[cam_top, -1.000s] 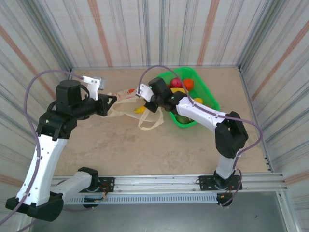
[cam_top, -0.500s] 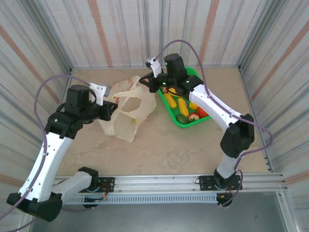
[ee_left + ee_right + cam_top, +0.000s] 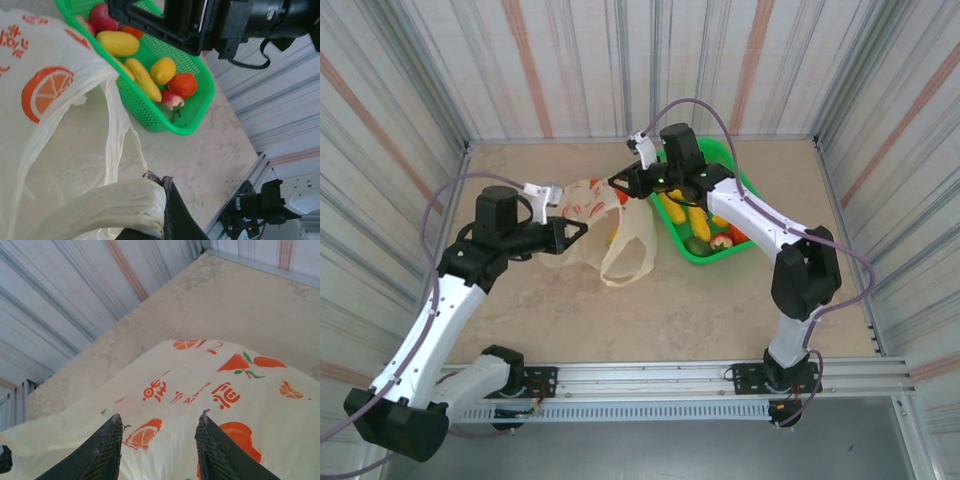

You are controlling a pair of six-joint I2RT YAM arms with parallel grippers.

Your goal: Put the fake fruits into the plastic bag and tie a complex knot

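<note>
The cream plastic bag (image 3: 592,200), printed with orange slices, sags on the table between my arms. My left gripper (image 3: 577,232) is shut on one bunched handle (image 3: 125,200) of the bag. Its other handle loop (image 3: 625,262) hangs loose toward the front. My right gripper (image 3: 160,415) hovers open just above the bag's printed side (image 3: 215,385), nothing between its fingers. The fake fruits (image 3: 145,75) lie in the green basket (image 3: 165,122): yellow bananas (image 3: 698,220), a red round one (image 3: 181,84) and an apple (image 3: 171,101).
The green basket (image 3: 705,257) stands at the back right, under my right arm. Striped walls close the table in on three sides. A metal rail (image 3: 650,380) runs along the near edge. Bare tabletop lies in front of the bag.
My right gripper has opened and let go of the bag's rim. The bag, held spread half a second ago, is still open. My left gripper has shifted right, still holding the handle.
</note>
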